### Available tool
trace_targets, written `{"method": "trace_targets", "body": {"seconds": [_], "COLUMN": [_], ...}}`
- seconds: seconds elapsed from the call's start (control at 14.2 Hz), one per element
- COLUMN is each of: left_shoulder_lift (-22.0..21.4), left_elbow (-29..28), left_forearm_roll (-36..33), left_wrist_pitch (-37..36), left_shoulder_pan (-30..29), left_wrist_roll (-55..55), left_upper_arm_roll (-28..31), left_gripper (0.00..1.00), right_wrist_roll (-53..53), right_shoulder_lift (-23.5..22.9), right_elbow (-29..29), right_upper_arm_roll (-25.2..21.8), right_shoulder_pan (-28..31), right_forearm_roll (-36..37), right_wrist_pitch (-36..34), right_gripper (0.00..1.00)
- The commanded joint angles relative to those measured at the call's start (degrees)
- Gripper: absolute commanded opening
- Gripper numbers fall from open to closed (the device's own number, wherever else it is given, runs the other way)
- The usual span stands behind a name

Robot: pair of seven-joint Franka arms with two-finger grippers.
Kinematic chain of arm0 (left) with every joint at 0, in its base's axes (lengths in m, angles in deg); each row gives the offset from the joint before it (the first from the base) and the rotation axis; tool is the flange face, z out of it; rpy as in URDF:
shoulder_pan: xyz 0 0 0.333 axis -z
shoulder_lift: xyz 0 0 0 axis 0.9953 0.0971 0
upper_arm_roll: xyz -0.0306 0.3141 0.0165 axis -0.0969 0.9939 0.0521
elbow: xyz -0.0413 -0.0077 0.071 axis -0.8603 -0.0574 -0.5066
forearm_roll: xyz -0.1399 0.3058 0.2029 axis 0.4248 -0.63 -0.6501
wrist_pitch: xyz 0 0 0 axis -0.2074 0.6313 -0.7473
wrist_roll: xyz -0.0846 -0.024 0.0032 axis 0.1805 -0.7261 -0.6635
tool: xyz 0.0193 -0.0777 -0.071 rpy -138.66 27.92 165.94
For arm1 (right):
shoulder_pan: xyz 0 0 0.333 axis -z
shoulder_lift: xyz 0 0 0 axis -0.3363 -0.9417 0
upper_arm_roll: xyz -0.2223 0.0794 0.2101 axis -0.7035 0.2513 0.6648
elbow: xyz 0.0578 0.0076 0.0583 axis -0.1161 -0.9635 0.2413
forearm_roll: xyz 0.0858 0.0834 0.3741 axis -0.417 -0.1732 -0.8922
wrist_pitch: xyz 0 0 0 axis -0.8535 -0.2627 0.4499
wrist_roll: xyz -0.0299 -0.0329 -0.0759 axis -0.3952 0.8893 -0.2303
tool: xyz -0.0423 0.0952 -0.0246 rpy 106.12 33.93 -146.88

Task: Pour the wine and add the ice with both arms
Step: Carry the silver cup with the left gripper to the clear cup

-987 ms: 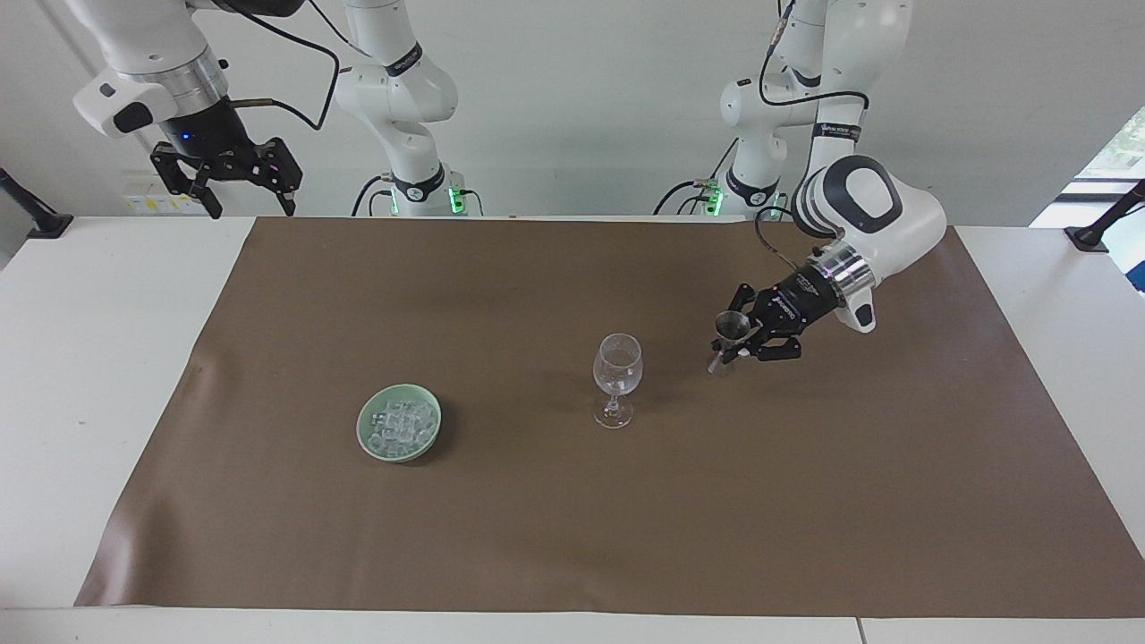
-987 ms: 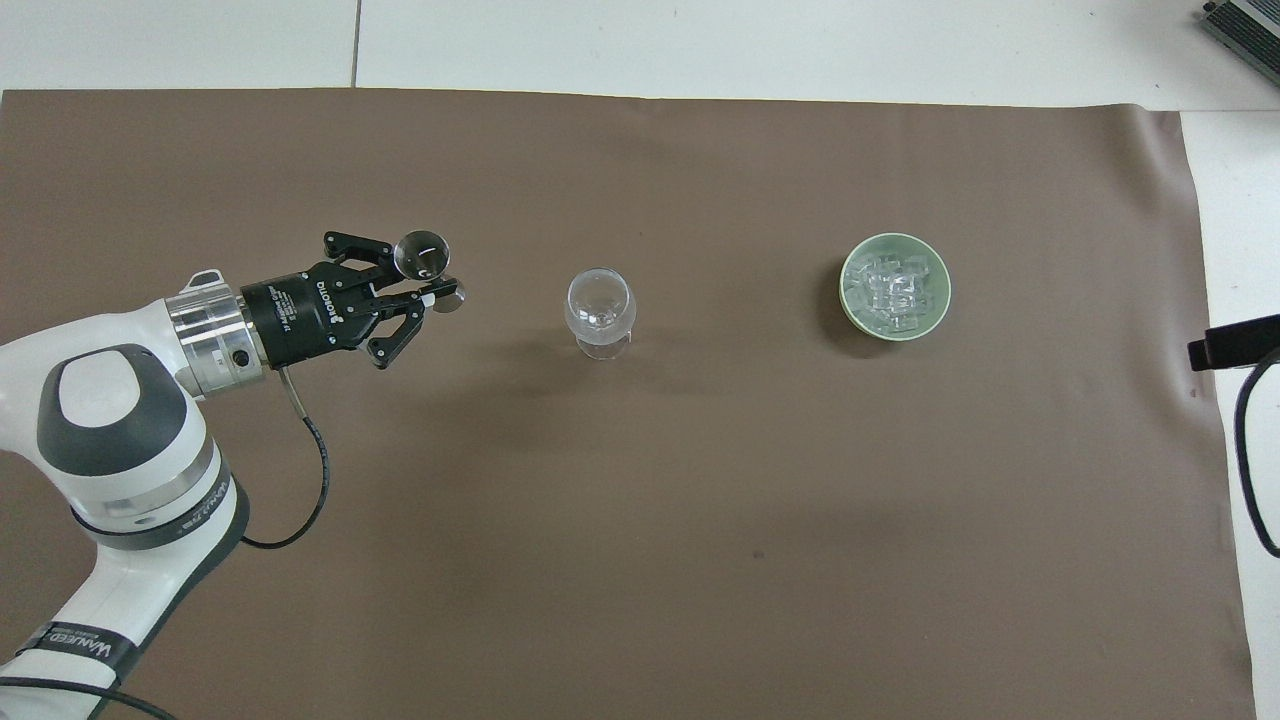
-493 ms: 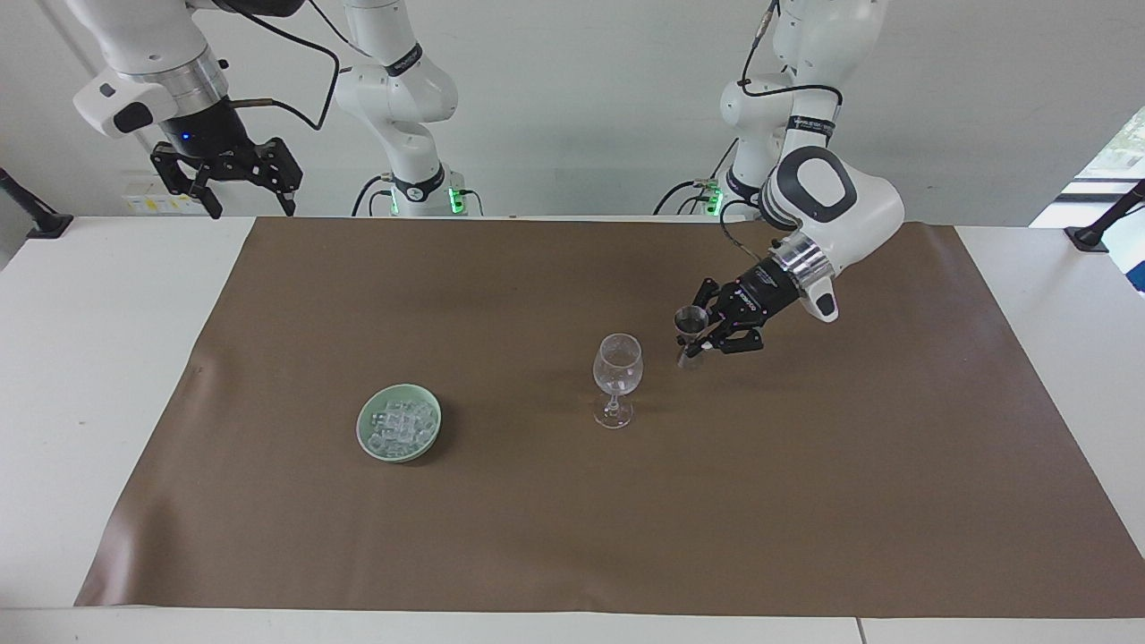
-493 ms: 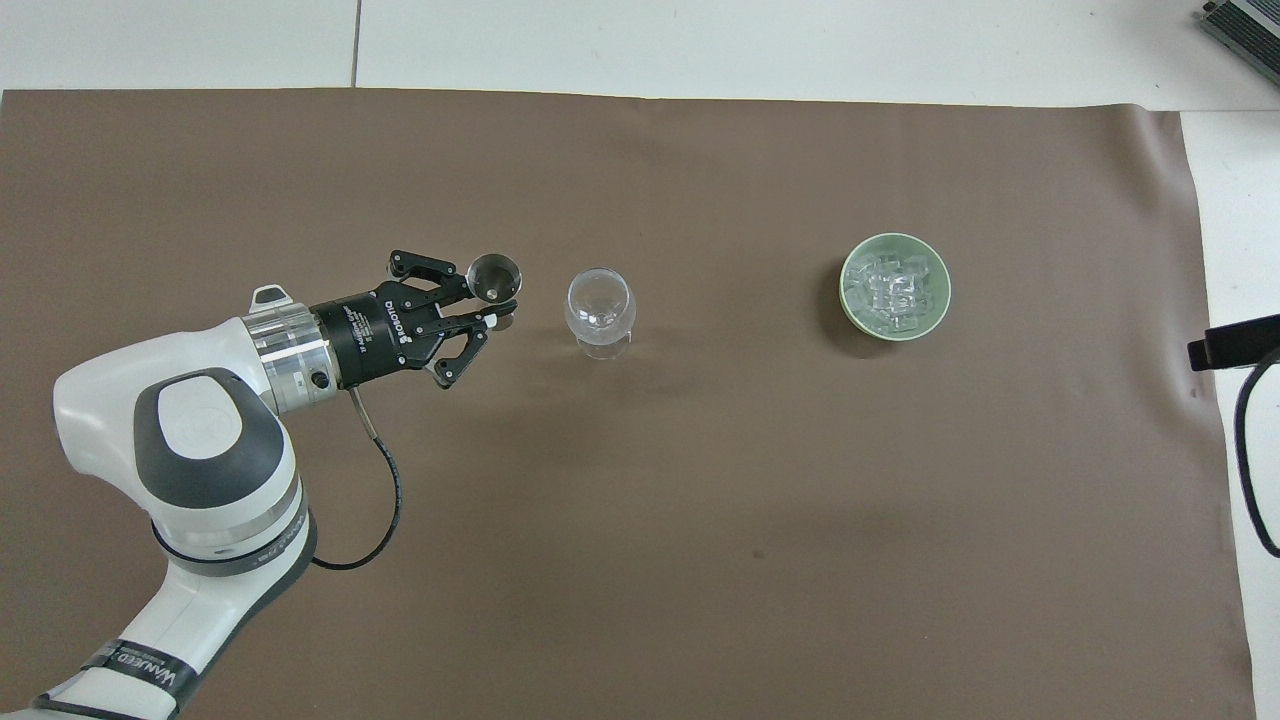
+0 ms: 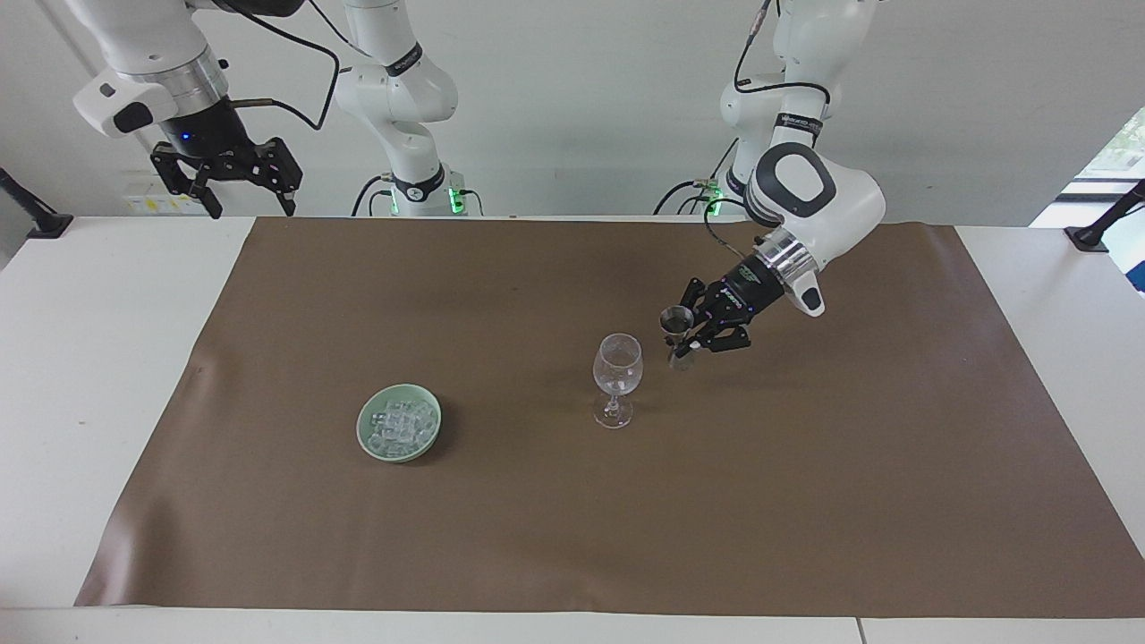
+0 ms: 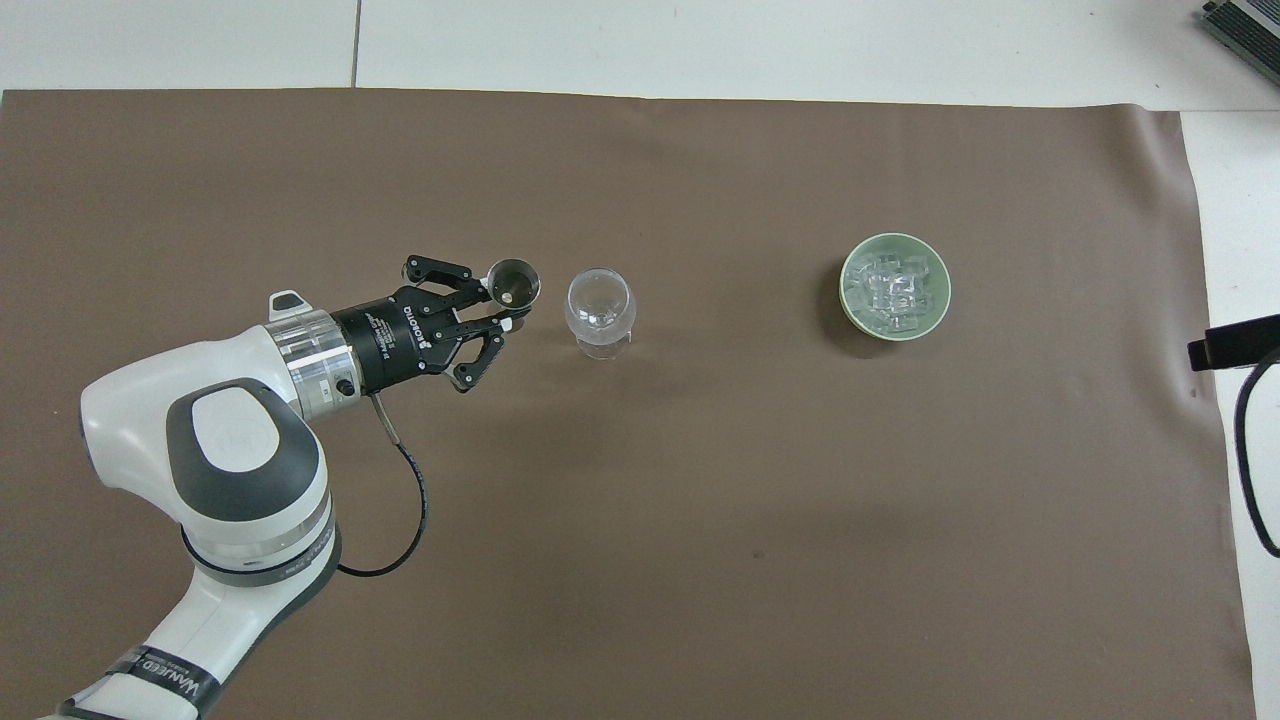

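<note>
So the left gripper (image 5: 687, 337) is clamped on a little metal jigger (image 5: 677, 333), the double-ended hourglass kind, pinching it at its narrow waist. The jigger is held up in the air over the brown mat (image 5: 805, 501), just beside the stemmed wine glass (image 5: 617, 379) but not touching it, on the side toward the left arm's end of the table. Its open cup faces mostly upward with a slight lean. In the overhead view the jigger's round mouth (image 6: 512, 282) sits right next to the rim of the glass (image 6: 600, 308), with a thin gap between them.

The wine glass stands upright around the middle of the mat and looks empty, just clear glass.

The ice (image 5: 399, 427) is heaped in a pale green dish (image 5: 367, 425) sitting on the mat, well apart from the glass toward the right arm's end of the table. From overhead, the cubes (image 6: 892, 290) fill most of the dish (image 6: 852, 300).

The right gripper (image 5: 240, 185) waits up high off the mat's corner at the robots' edge, fingers spread apart and holding nothing. Only the left arm (image 6: 240, 480) reaches into the overhead view.
</note>
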Motion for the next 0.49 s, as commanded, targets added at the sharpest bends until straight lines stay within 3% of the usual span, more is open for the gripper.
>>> {"method": "trace_targets", "body": {"seconds": [0.0, 0.42], "left_shoulder_lift": [-0.92, 0.49], "left_elbow": [-0.47, 1.81], "left_forearm_roll": [-0.69, -0.69], "left_wrist_pitch": [3.26, 6.68], "left_shoulder_pan": [0.72, 0.81], "left_wrist_roll": [-1.34, -2.39], "left_upper_arm_roll": [-0.81, -2.56], "left_gripper": [0.00, 0.00], "right_wrist_roll": [0.68, 0.68], "right_shoulder_lift": [0.67, 0.67], "right_elbow": [-0.34, -0.34], "right_upper_arm_roll": [0.06, -0.03], "right_shoulder_pan": [-0.01, -0.01], "right_forearm_roll": [-0.07, -0.16], "right_wrist_pitch": [0.21, 0.21], "right_gripper": [1.00, 1.00]}}
